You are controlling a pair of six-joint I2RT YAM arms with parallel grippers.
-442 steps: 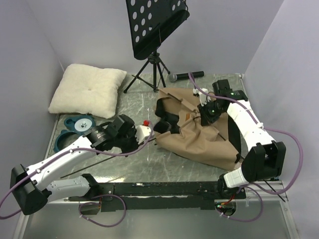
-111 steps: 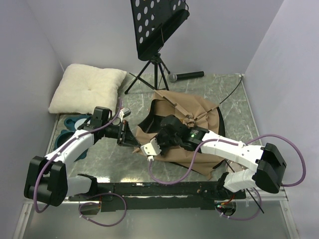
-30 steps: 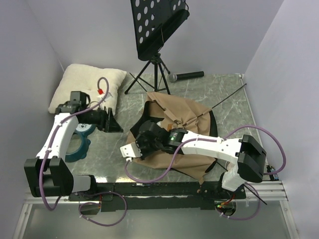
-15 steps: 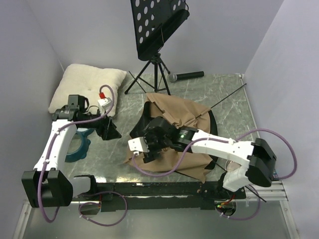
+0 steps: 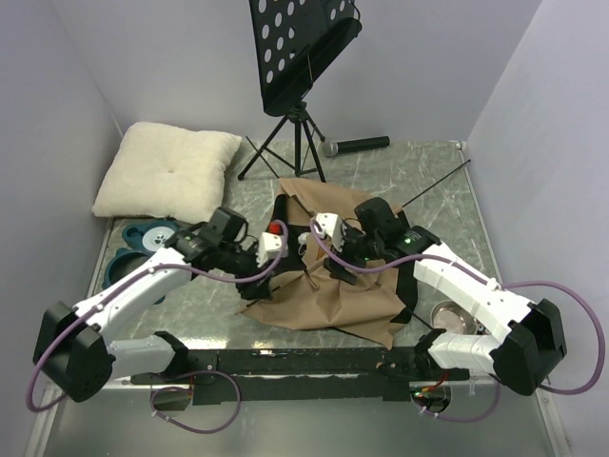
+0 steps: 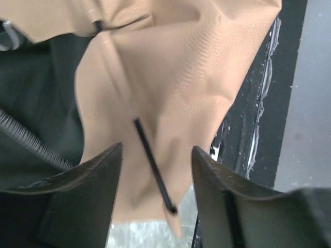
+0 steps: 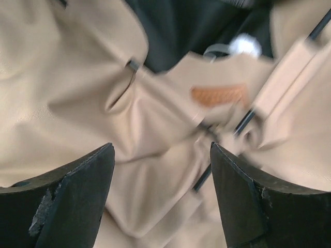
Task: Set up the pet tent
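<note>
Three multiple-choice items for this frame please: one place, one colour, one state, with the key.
1. The microphone lies: A on the pet tent; B on the table behind it, near the music stand; C clipped to the stand.
2. The tent's label patch is: A blue; B orange-brown; C white.
3. The left pincer is: A open over the tent's fabric; B shut on fabric; C out of view.
Key: 1 B, bare table lies under it; 2 B, plain in the right wrist view; 3 A, its fingers stand apart.
</note>
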